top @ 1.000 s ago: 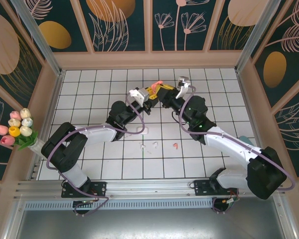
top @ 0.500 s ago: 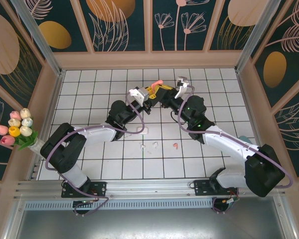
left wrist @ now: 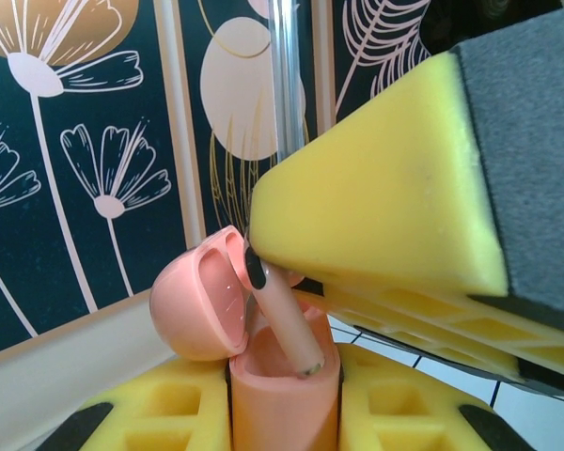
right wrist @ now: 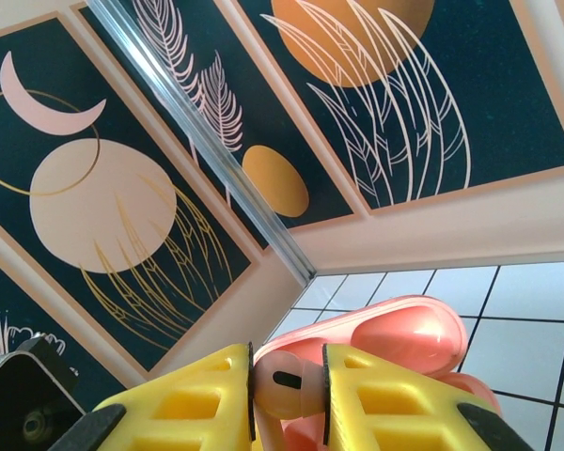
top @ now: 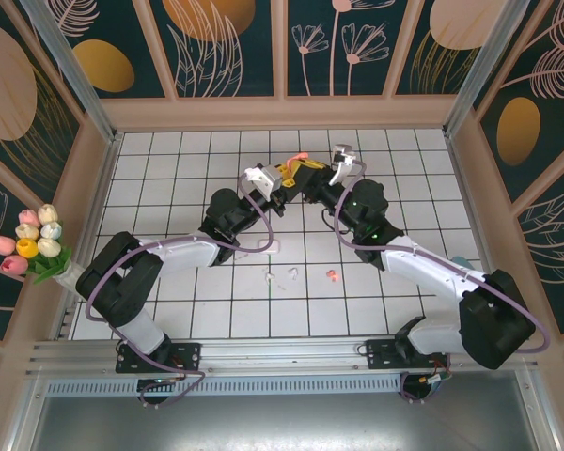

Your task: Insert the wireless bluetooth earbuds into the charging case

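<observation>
The salmon-pink charging case [left wrist: 282, 395] stands upright between my left gripper's [left wrist: 282, 418] yellow pads [left wrist: 160, 413], its lid [left wrist: 195, 305] hinged open to the left. My right gripper [right wrist: 289, 385] is shut on a pink earbud [right wrist: 287, 381], pinched by its head. In the left wrist view that earbud's stem [left wrist: 287, 319] slants down with its tip at the case's opening, under the right gripper's yellow finger [left wrist: 385, 207]. From above, both grippers meet at the case [top: 296, 157], the left gripper [top: 284, 176] from the left and the right gripper [top: 308, 171] from the right. Another pink earbud [top: 331, 275] and two white earbuds [top: 268, 278] [top: 291, 273] lie on the tiles.
A small white object [top: 272, 246] lies by the left arm's cable. A tulip bunch [top: 33, 242] stands at the left wall. Patterned walls [top: 282, 47] close in the tiled floor [top: 169, 178], and a metal rail [top: 263, 352] runs along the near edge.
The right arm has edged slightly left toward the case. Both grips are the same, and the loose earbuds on the tiles have not moved.
</observation>
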`<state>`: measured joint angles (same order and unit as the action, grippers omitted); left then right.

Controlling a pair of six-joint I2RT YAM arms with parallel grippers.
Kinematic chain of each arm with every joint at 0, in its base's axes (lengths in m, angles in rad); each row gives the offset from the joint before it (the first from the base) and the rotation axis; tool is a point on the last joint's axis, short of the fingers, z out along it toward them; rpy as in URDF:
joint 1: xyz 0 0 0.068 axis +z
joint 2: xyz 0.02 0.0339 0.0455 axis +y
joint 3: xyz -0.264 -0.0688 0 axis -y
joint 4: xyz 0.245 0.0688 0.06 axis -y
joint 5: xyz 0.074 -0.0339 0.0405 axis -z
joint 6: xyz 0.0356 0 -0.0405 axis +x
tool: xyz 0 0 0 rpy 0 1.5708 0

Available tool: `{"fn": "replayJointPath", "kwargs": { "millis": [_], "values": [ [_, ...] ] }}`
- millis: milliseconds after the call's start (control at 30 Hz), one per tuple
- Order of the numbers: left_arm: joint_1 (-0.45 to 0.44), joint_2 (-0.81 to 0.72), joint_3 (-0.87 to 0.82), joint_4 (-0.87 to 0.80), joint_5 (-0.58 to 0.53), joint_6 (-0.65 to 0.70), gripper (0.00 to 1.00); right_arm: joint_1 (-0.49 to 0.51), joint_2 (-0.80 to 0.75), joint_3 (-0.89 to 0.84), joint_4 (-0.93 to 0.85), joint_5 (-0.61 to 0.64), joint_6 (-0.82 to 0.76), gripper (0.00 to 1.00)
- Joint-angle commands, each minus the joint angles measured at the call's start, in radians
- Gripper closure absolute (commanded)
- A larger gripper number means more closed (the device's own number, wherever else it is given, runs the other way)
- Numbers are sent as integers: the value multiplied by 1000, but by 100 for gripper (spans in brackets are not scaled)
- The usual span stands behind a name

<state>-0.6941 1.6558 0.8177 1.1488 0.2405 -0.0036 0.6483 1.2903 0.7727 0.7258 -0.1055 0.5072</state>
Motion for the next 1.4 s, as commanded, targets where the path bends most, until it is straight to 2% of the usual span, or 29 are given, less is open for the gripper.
{"fn": "replayJointPath", "kwargs": {
  "millis": [0, 667, 1367],
  "values": [
    [-10, -24, 26, 40, 28, 8, 100, -17, 4, -16, 41, 12, 16, 77],
    [-16, -1, 49, 31, 28, 9, 100, -17, 30, -24, 64, -52, 27, 78],
    [-15, -2, 66, 29, 19, 4, 100, 10, 7, -68, 11, -33, -31, 80]
  ]
}}
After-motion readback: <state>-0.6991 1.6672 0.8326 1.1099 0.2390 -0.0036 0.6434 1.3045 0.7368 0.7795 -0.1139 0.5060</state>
